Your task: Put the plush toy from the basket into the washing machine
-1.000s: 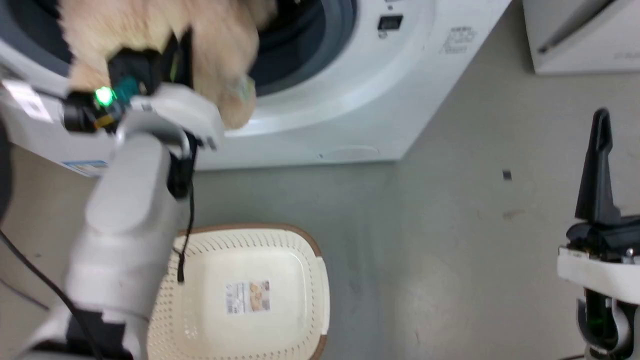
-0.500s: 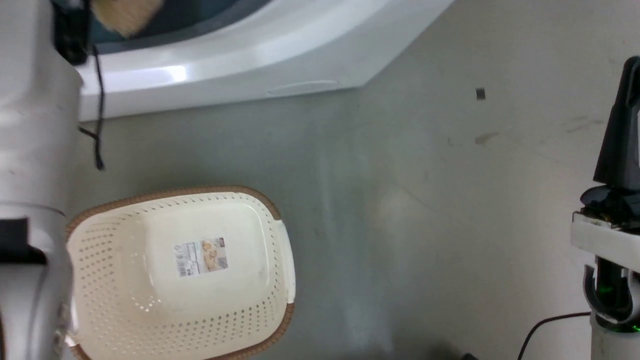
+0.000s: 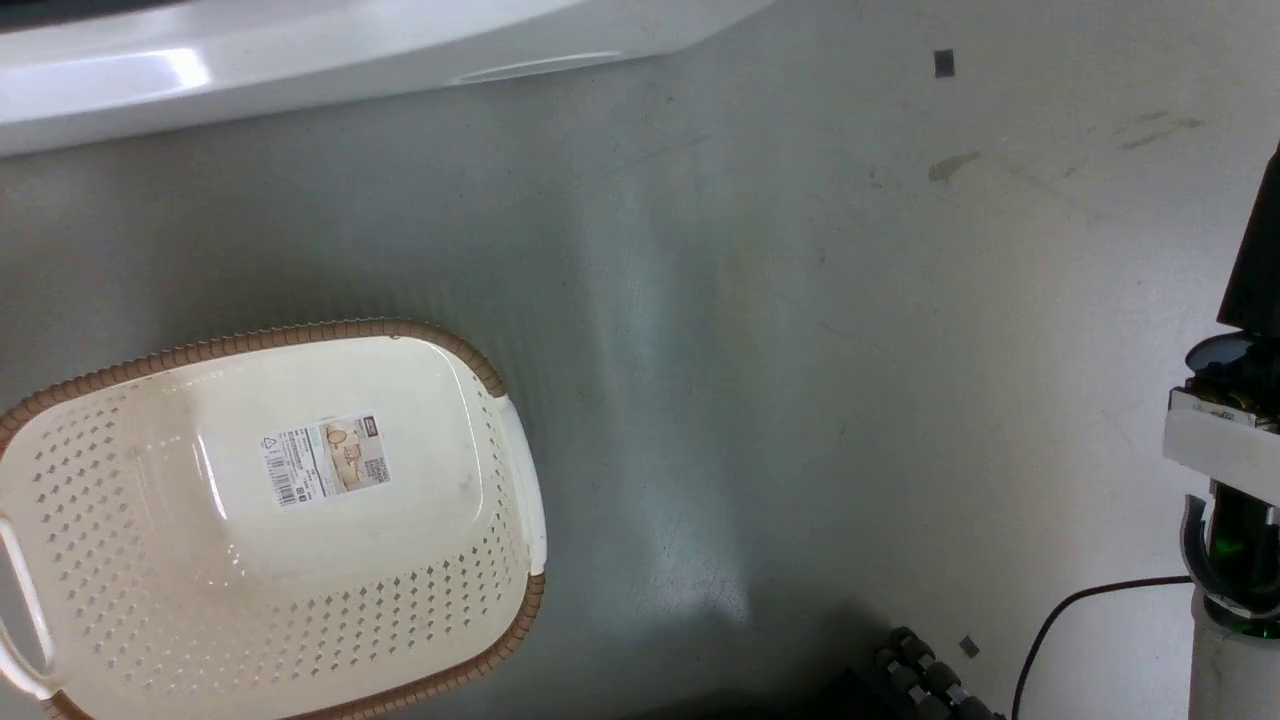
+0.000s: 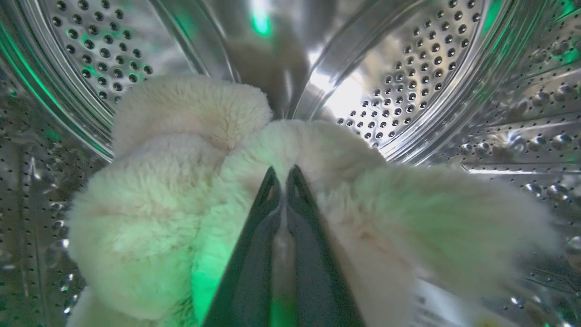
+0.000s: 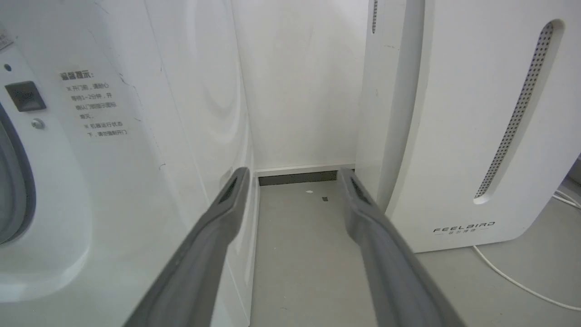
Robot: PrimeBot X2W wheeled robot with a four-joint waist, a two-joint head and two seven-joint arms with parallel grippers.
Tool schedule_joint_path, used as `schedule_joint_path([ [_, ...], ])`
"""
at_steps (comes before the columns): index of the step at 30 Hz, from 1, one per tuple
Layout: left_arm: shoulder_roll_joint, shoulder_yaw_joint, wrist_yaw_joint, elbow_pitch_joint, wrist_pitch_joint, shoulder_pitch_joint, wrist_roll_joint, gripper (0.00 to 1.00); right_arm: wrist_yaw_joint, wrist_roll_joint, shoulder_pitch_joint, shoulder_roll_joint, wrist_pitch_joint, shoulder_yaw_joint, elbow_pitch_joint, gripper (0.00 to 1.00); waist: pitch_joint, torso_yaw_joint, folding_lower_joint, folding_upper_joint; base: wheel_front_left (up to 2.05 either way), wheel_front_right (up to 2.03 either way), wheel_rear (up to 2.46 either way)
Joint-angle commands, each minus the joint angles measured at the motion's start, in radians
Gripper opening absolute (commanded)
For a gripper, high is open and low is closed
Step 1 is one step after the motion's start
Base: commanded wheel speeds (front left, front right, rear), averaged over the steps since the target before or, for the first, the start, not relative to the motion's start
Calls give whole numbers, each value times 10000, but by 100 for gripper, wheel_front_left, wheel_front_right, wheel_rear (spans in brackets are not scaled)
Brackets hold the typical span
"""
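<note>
Lower left in the head view, the oval cream perforated plastic basket (image 3: 300, 334) with brown woven rim lies empty, below the big white front-loading washing machine (image 3: 300, 70). At the left wrist view's centre the left end effector (image 4: 282, 175) is clamped on the fluffy cream plush toy (image 4: 150, 204), inside the shiny perforated steel drum (image 4: 408, 59) — the placing step, I judge; next it must release and back out. The right end effector (image 5: 294, 171) gapes open, empty.

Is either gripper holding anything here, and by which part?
The left gripper is shut on the fluffy cream plush toy, pinching a fold of fur near its middle, inside the washing machine's steel drum. The right gripper is open, empty.
</note>
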Motion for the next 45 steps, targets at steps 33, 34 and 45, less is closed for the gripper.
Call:
schedule_joint_path([
  [33, -1742, 935, 758, -4390, -66, 6912, 239, 100, -7, -1287, 925, -2, -44, -112, 786, 100, -2919, 1509, -2, 0, 0, 0, 0],
  [34, -1823, 952, 744, -4539, -66, 7241, 284, 100, -7, -1344, 1022, -2, -44, -136, 861, 100, -3124, 1572, -2, 0, 0, 0, 0],
  [45, -2552, 1224, 614, -5718, -66, 10498, 656, 100, -7, -1723, 2337, -2, -44, -231, 1292, 100, -5466, 2172, -2, 0, 0, 0, 0],
])
